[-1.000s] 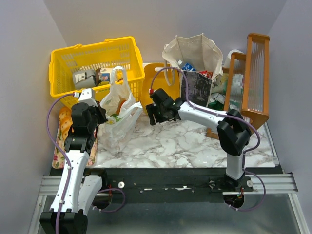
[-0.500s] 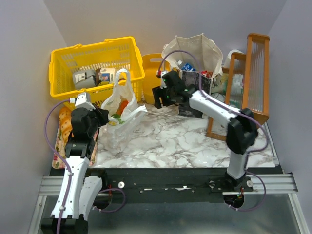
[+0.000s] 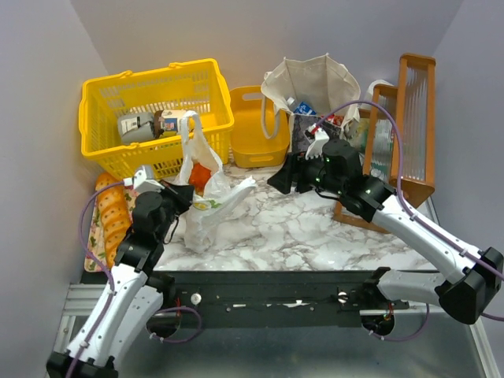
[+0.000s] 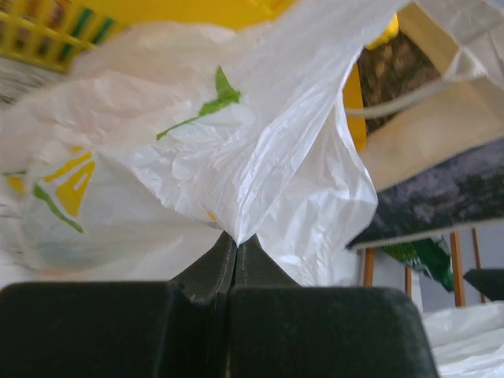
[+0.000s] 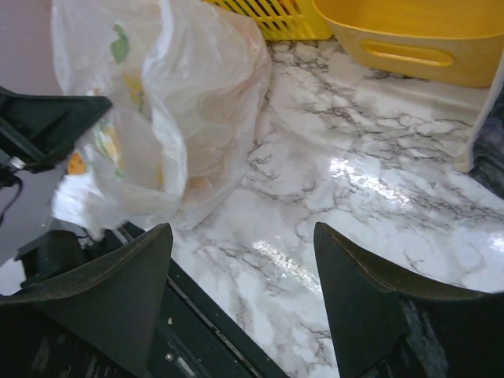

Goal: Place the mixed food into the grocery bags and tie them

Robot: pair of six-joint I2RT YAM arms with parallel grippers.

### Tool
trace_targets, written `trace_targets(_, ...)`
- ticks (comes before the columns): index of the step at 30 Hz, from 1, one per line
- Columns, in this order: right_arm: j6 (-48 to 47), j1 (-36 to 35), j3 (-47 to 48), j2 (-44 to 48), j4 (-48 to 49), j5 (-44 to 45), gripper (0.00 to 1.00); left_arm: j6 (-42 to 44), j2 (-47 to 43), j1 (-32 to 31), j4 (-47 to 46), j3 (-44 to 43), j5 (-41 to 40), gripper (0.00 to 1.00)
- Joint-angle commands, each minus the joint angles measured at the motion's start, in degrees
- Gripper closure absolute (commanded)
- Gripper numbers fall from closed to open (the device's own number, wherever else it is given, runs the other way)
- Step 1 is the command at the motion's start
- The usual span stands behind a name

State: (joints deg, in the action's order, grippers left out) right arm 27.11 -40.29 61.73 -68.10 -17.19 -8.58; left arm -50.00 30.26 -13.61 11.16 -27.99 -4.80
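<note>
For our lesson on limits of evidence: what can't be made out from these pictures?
- Top view: the plastic bag's contents; its film shows only an orange blur.
- Left wrist view: the bag's inside too, behind crumpled film pinched in the left gripper.
- Top view: most of the tote's contents, behind its own wall.
- Top view: the cartons' labels, too small.

Marble tabletop (image 5: 378,181) lies between the right fingers (image 5: 110,291), a yellow tub (image 5: 409,39) farther ahead. Beyond the left fingers (image 4: 157,331) stands a yellow shopping basket (image 3: 150,94) holding cartons (image 3: 138,126); bread loaves (image 3: 110,209) lie left of them.
</note>
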Motion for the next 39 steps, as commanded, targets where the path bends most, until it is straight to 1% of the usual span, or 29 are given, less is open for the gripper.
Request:
trace_targets(1, 6.37, 0.04, -2.14, 1.65, 8.75, -3.64, 0.2, -2.73, 7.34, -12.04, -6.4, -1.36, -13.74, 1.0)
trace_targets(2, 6.72, -0.05, -2.32, 1.56, 9.62, -3.29, 0.19, -3.0, 9.01, -12.93, -7.11, -1.28, -14.53, 1.0)
trace_targets(4, 7.6, 0.04, -2.5, 1.3, 9.81, -2.5, 0.19, -4.31, 9.55, -14.69, -9.56, -0.49, -16.2, 1.0)
trace_targets(12, 9.54, -0.92, -4.34, 0.51, 12.18, -5.84, 0.19, -5.9, 10.26, -15.57, -10.89, 1.01, -17.0, 1.0)
trace_targets(15, 8.22, -1.98, -5.04, -0.89, 13.5, -5.92, 0.16, -5.9, 10.17, -15.57, -10.89, 1.09, -16.91, 1.0)
trace_targets(18, 7.08, -2.33, -5.22, -2.21, 16.04, -6.71, 0.16, -5.73, 10.17, -15.57, -12.21, 1.36, -16.65, 1.0)
trace_targets(26, 2.34, -2.42, -2.41, -7.13, 20.88, -7.42, 0.13, -5.46, 9.47, -15.57, -11.69, 1.27, -16.65, 1.0)
trace_targets(31, 0.84, -2.6, -1.88, -9.77, 22.89, -9.17, 0.16, -5.46, 9.2, -15.57, -11.51, 1.44, -16.56, 1.0)
trace_targets(34, 1.01, -2.95, -2.67, -10.57, 25.88, -9.96, 0.26, -5.55, 9.2, -15.57, -11.86, 1.8, -16.39, 1.0)
trace_targets(35, 1.1, -3.04, -2.76, -10.83, 27.2, -9.79, 0.35, -5.64, 9.29, -15.57, -11.95, 1.8, -16.38, 1.0)
trace_targets(37, 1.36, -3.04, -3.63, -10.57, 28.78, -9.96, 0.46, -5.46, 9.38, -15.57, -12.12, 1.88, -16.21, 1.0)
trace_targets(38, 1.45, -3.12, -3.9, -10.57, 30.27, -10.14, 0.62, -5.37, 9.55, -15.57, -12.39, 1.97, -15.77, 1.0)
trace_targets(39, 1.45, -3.12, -3.82, -10.57, 30.29, -10.23, 0.69, -4.68, 9.47, -15.57, -12.74, 2.15, -15.33, 1.0)
